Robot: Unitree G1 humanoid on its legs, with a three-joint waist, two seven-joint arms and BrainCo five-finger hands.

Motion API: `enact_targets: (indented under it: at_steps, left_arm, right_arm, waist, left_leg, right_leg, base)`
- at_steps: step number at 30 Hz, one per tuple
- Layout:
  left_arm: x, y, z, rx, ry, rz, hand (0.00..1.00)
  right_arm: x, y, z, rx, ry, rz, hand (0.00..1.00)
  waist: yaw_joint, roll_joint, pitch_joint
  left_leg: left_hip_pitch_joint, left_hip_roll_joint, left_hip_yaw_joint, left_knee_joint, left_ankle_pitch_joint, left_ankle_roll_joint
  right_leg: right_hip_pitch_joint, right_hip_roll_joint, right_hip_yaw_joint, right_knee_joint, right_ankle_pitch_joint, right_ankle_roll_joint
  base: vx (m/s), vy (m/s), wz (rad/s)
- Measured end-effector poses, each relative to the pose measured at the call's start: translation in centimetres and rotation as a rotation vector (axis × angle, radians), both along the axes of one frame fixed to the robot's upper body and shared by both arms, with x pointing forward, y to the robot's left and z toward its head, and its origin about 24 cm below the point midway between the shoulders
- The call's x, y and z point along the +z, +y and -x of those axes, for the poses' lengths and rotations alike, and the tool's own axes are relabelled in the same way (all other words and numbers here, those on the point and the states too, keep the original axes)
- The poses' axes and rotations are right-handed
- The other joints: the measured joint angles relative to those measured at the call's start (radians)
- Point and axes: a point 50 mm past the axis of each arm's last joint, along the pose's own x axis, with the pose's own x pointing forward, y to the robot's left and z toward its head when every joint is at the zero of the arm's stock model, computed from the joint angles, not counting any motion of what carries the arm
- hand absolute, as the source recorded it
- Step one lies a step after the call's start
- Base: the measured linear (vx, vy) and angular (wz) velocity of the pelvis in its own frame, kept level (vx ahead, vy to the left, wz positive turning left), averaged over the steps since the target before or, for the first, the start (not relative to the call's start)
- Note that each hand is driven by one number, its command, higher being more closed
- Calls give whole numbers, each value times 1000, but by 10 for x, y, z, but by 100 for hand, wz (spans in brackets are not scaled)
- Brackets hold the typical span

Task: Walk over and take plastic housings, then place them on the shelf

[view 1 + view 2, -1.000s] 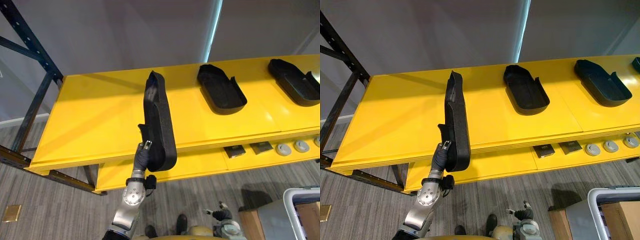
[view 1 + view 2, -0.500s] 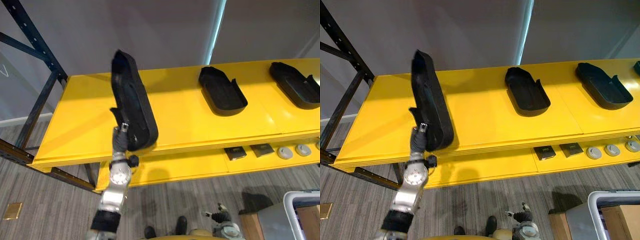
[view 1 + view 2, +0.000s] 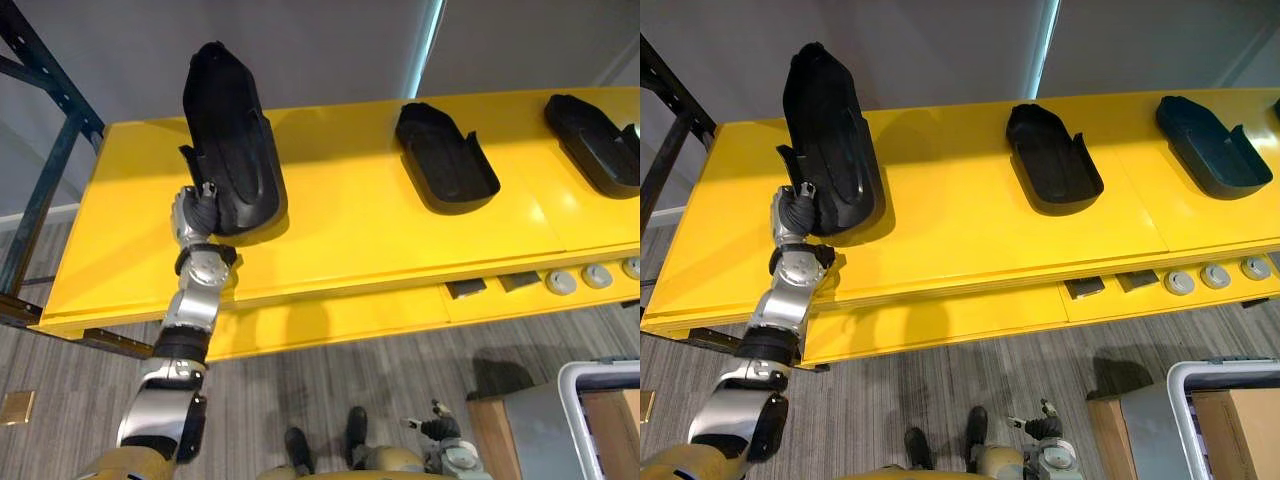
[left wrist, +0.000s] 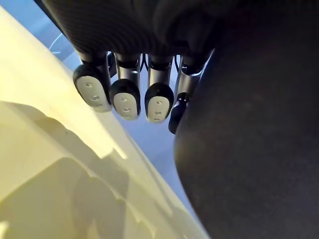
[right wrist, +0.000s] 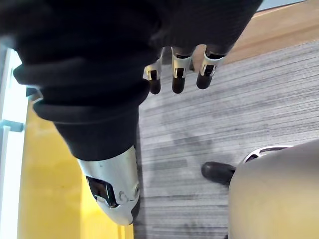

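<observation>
Left hand (image 3: 196, 212) tight around upright black housing (image 3: 228, 140), arm outstretched over yellow shelf (image 3: 370, 235).

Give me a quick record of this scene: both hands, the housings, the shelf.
left hand: curled round the held housing
held housing: tilted up over the yellow shelf, left part; contact unclear
middle housing: lying on the shelf top
right housing: lying on the shelf top, at the view's edge
right hand: open, empty, low above the floor
</observation>
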Motion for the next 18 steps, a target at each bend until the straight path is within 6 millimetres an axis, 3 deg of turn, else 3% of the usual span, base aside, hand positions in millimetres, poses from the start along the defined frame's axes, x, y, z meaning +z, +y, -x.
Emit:
enact_targets:
  at_steps: [8, 9, 18]
  left_arm:
    - [7, 16, -6, 64, 50, -84, 100]
    - [9, 16, -8, 64, 53, -94, 0]
    - [21, 15, -15, 69, 48, -128, 0]
  right_arm:
    - [5, 2, -11, 10, -56, 0, 0]
    - [6, 2, -11, 9, -59, 0, 0]
    - [7, 4, -14, 11, -73, -3, 0]
  waist:
    - [-12, -4, 37]
    - [-12, -4, 37]
    - [-9, -4, 52]
  left_leg:
    - [-50, 1, 26, -7, 16, -8]
    - [-55, 2, 27, -7, 17, -10]
    - [-53, 2, 43, -7, 21, -7]
  right_leg:
    - [-63, 1, 34, 5, 18, -5]
    - [-70, 1, 35, 7, 18, -5]
    - [-72, 1, 47, 9, 20, -9]
  base:
    - [-69, 26, -11]
    - [0, 0, 0]
    - [29, 43, -4]
